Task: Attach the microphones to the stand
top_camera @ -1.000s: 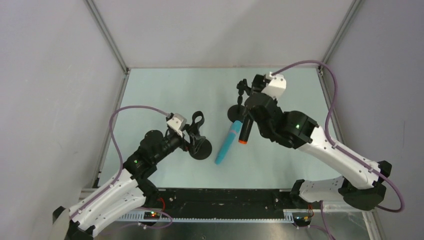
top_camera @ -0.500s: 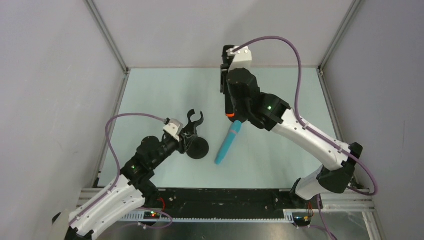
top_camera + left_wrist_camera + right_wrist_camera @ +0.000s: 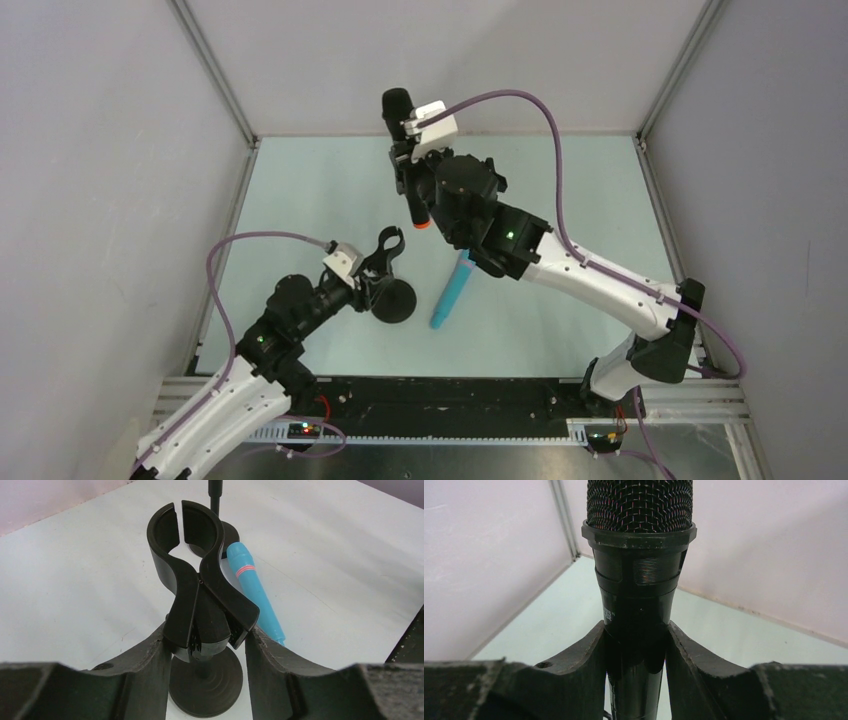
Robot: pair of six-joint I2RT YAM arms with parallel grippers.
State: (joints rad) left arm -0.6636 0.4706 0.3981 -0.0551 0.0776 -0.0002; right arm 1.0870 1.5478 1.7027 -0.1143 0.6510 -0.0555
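My right gripper [image 3: 411, 168] [image 3: 636, 642] is shut on the black microphone [image 3: 399, 108] [image 3: 639, 575] and holds it in the air, mesh head toward the back wall and orange-red end cap [image 3: 423, 225] toward the table. The turquoise-blue microphone [image 3: 452, 288] [image 3: 252, 587] lies on the table right of the stand. The stand's round base [image 3: 398, 301] [image 3: 205, 687] sits in front of my left arm. Its black spring clip [image 3: 387, 246] [image 3: 192, 575] points up. My left gripper [image 3: 367, 277] [image 3: 207, 640] is shut on the clip's two tail levers, and the clip's mouth is nearly closed.
A second black stand [image 3: 229, 530] rises behind the clip in the left wrist view; my right arm hides it from above. Grey walls with metal posts [image 3: 215, 70] enclose the table on three sides. A black rail [image 3: 450, 400] runs along the near edge.
My right arm swung left across the table, carrying the black microphone from the centre-right to above the back-centre. My left gripper closed on the clip's tails.
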